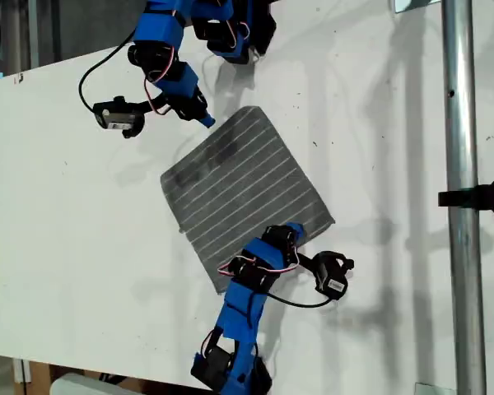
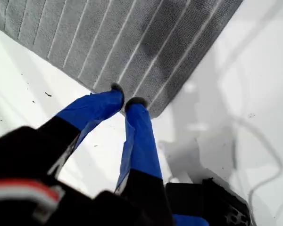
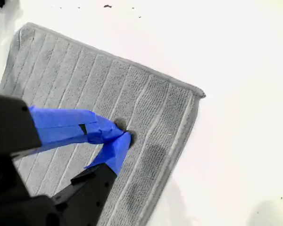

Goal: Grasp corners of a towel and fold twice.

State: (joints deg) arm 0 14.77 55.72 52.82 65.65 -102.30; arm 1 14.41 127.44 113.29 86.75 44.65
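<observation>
- Towel (image 1: 245, 194): dark grey cloth with thin white stripes, lying flat and unfolded on the white table (image 1: 58, 181), turned diamond-wise near the middle of the exterior view.
- My first gripper (image 2: 124, 101): its blue fingers are nearly pressed together, with only a slim gap at the dark tips. The tips hover well above the towel's hemmed edge beside one corner (image 2: 156, 114). No cloth is caught between them.
- My second gripper (image 3: 124, 133): its blue fingers meet at the tips, which hover above the towel, inward from the edge and near another corner (image 3: 198, 93). No cloth is seen lifted or pinched.
- In the exterior view, one arm reaches from the top to the towel's upper corner; the other reaches from the bottom to its lower-right edge.
</observation>
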